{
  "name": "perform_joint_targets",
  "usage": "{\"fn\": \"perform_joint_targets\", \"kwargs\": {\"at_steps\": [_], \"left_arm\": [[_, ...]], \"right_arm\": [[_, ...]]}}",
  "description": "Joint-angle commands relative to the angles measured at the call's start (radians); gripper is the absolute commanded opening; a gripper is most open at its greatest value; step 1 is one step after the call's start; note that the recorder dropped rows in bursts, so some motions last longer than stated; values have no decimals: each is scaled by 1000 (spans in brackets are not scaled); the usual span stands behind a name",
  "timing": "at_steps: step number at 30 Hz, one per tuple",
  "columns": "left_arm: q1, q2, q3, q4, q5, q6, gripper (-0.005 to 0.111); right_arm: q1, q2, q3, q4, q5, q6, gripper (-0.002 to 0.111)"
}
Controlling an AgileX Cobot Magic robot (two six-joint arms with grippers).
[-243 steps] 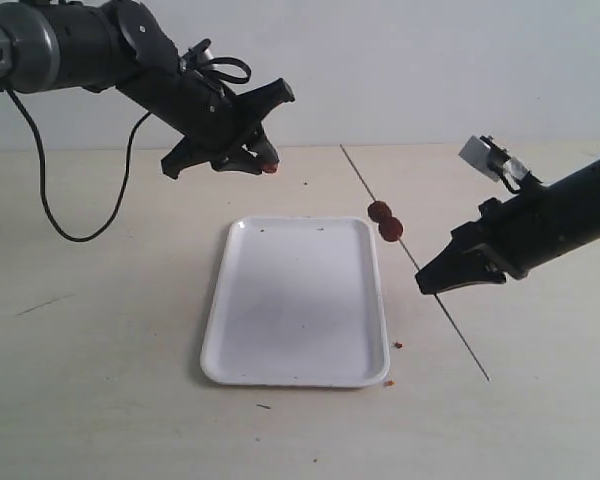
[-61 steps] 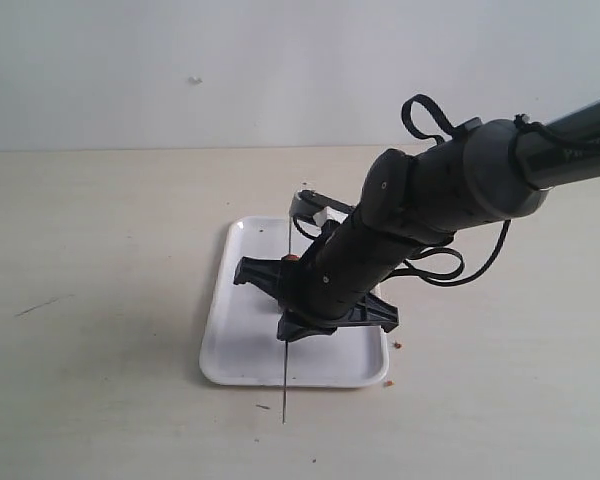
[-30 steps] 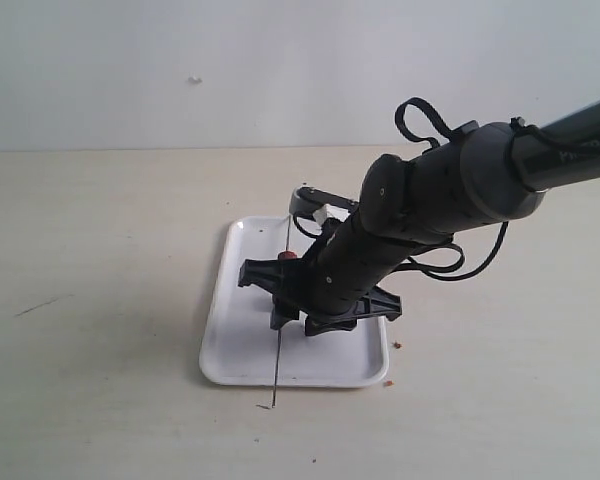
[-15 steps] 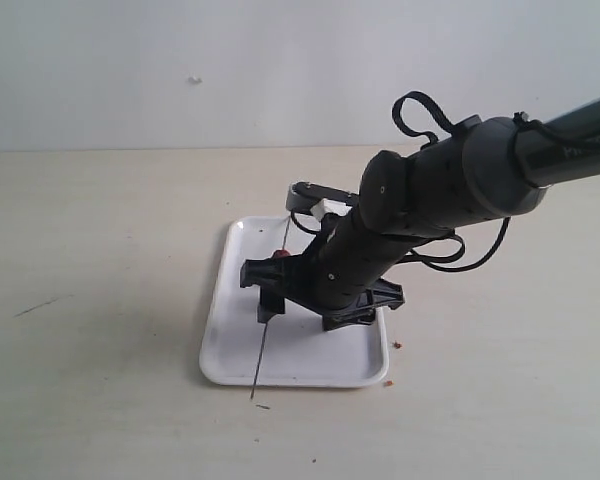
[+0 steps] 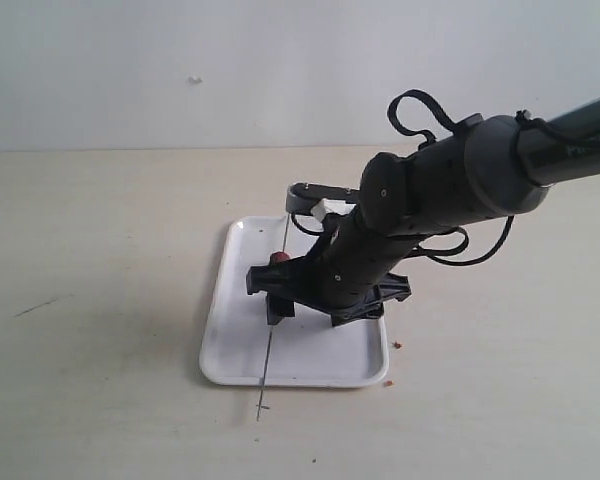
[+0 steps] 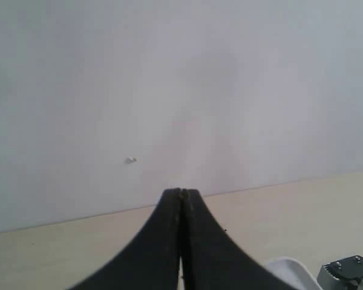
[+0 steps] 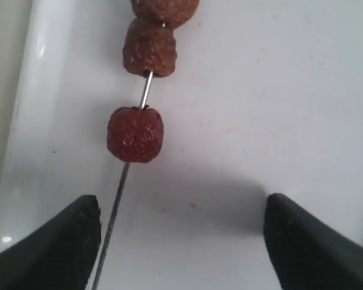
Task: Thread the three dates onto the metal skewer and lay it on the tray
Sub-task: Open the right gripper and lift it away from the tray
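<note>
The white tray [image 5: 238, 310] lies in the middle of the table. The metal skewer [image 5: 268, 350] rests along it, its near end sticking out past the front rim. All three dates [image 7: 135, 134] are threaded on the skewer [image 7: 117, 202], two close together and one a little apart. Only one date [image 5: 279, 258] shows in the exterior view. My right gripper [image 5: 310, 312] hovers low over the tray [image 7: 272, 90] and is open [image 7: 181, 244]; the rod runs close to one fingertip [image 7: 60, 248], ungripped. My left gripper [image 6: 181, 196] is shut and empty, facing the wall.
Small reddish crumbs [image 5: 397, 345] lie on the table by the tray's right front corner. The right arm's thick body and cables [image 5: 450, 190] hang over the tray's right half. A pale wall [image 5: 280, 70] stands behind the beige table.
Half a second ago the right gripper was already open beside the skewer over the tray. Its jaws are still spread and the skewer lies flat. Eight seconds ago the left gripper held a date.
</note>
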Motion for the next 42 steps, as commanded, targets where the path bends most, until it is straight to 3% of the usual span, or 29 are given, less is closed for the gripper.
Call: {"fn": "perform_joint_targets", "kwargs": {"at_steps": [1, 3, 4, 8, 13, 20, 23, 28, 40, 42], "left_arm": [[3, -42, 31, 0, -41, 1, 0], [3, -126, 102, -2, -121, 1, 0], [3, -190, 140, -2, -144, 1, 0], [3, -348, 241, -2, -121, -2, 0], [3, -497, 355, -2, -119, -2, 0], [3, -777, 500, -2, -95, -125, 0], [3, -804, 505, -2, -95, -125, 0], [3, -804, 505, -2, -95, -125, 0], [3, -804, 505, -2, -95, -125, 0], [3, -804, 505, -2, -95, -125, 0]], "right_arm": [[1, -73, -2, -68, -1, -13, 65], [1, -147, -2, -140, 1, -17, 46], [1, -194, -2, -195, 9, -17, 30], [1, -300, 0, -294, 27, -41, 0], [1, -434, 65, -287, -39, -149, 0], [1, -914, 467, -291, -427, -156, 0], [1, -1106, 538, -291, -335, -156, 0], [1, -1226, 538, -291, -294, -154, 0], [-2, -1345, 538, -294, -274, -156, 0], [-45, -1353, 539, -290, -247, -156, 0]]}}
